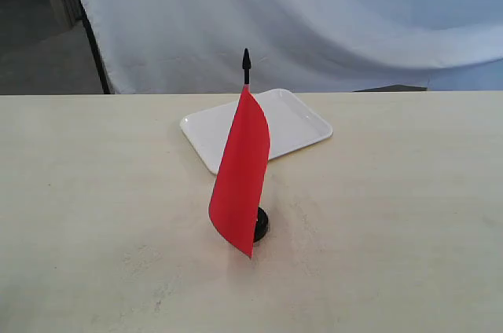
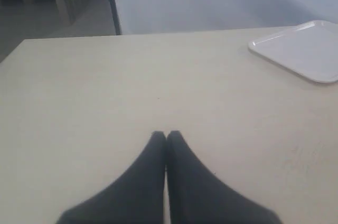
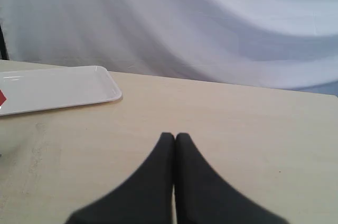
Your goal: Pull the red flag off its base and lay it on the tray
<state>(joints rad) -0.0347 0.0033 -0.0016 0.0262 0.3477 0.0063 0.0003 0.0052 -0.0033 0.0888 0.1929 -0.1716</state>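
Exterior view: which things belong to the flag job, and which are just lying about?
Job: flag, base, tray.
Not part of it: table, white backdrop.

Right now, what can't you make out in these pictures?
The red flag: exterior view, cloth hides its stick below the black tip.
The base: exterior view, mostly behind the cloth.
The tray: both wrist views, cut off by the picture edge.
The left hand and right hand: outside the exterior view.
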